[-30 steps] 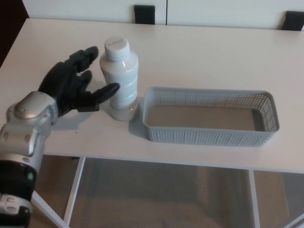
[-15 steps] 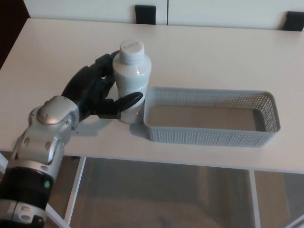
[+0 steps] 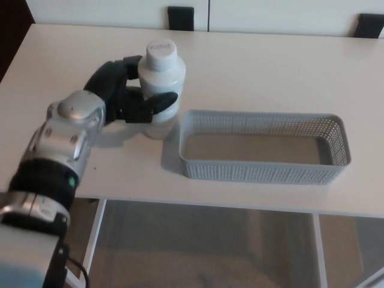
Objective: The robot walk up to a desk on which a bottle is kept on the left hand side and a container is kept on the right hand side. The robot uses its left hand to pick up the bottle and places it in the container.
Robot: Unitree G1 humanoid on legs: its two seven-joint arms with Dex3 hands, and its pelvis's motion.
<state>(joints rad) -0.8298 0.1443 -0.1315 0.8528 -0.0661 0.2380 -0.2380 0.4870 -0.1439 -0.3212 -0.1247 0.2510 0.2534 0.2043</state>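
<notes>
Wrapping around the bottle (image 3: 161, 90), the left hand (image 3: 129, 96) has its black fingers (image 3: 117, 69) curled behind the white body and its thumb (image 3: 161, 102) laid across the front, so I read the grip as clamped on it. The cap sticks up clear above the fingers, and the bottle stands upright or nearly so. Whether its base rests on the desk (image 3: 270, 66) or hangs just off it I cannot say (the thumb and the bottle's own shadow muddy that edge).

Just beyond the thumb tip, on the far side of the bottle from the palm, sits the near end of the grey mesh container (image 3: 264, 173), close beside the bottle and lying lengthwise away from the hand. It looks empty.

My judgement: the grasp is made, and the carry is the step in hand. The next move calls for lifting until the base clears the mesh rim, then travelling across, away from the palm side, before lowering into the tray and letting go.

The fingertips behind the bottle are hidden, so I cannot confirm how fully they wrap. The right hand does not show at all.
</notes>
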